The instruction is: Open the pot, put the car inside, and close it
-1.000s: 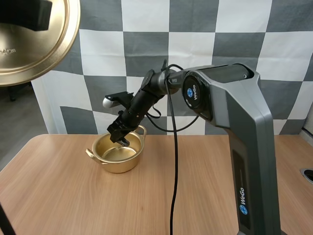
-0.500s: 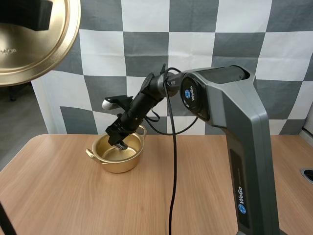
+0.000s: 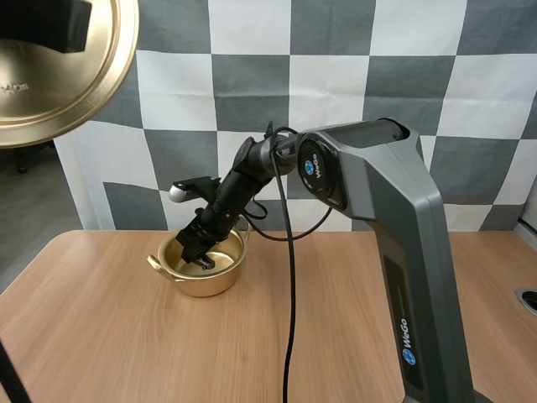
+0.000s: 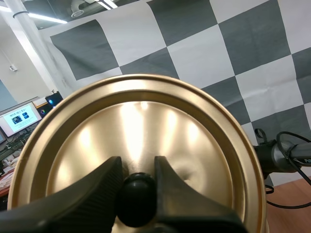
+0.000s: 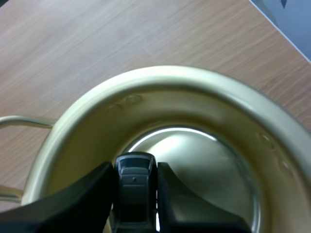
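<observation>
Pot: round gold metal pot [image 3: 205, 284] with loop handles, uncovered, upright on the light wooden table [image 3: 352, 311].
Lid: round gold metal lid [image 4: 146, 121], raised high, well apart from the pot.
Left gripper [image 4: 137, 170]: fingers clenched on the lid's black round knob [image 4: 137, 196].
Right gripper [image 3: 200, 259]: lowered into the pot mouth, fingers grasping the car.
Car: small dark toy car [image 5: 134, 179], pinched between the right fingers, inside the pot walls; contact with the bottom cannot be told.

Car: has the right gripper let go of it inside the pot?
No, the right gripper has its fingers pinching the dark car between them, down within the rim of the pot.
</observation>
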Robot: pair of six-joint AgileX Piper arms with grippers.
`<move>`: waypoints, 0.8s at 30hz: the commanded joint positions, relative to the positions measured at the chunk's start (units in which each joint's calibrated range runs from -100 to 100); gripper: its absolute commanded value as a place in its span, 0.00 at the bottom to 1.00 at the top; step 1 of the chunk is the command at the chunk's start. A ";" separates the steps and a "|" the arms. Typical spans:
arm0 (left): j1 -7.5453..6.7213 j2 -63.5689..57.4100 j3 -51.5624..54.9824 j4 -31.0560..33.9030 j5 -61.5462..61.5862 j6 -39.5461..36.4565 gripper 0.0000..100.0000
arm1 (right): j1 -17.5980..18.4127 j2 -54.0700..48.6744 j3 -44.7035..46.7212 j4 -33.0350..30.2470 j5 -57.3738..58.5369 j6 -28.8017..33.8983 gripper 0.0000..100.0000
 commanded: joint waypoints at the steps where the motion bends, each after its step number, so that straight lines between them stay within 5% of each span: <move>1: 0.06 -0.06 0.00 -0.02 0.00 0.00 0.00 | 0.02 0.06 0.00 -0.21 -0.81 -0.01 0.00; 24: 0.06 -0.06 0.00 -0.02 0.00 0.00 0.00 | 0.02 1.19 0.00 -0.75 -2.66 1.12 0.00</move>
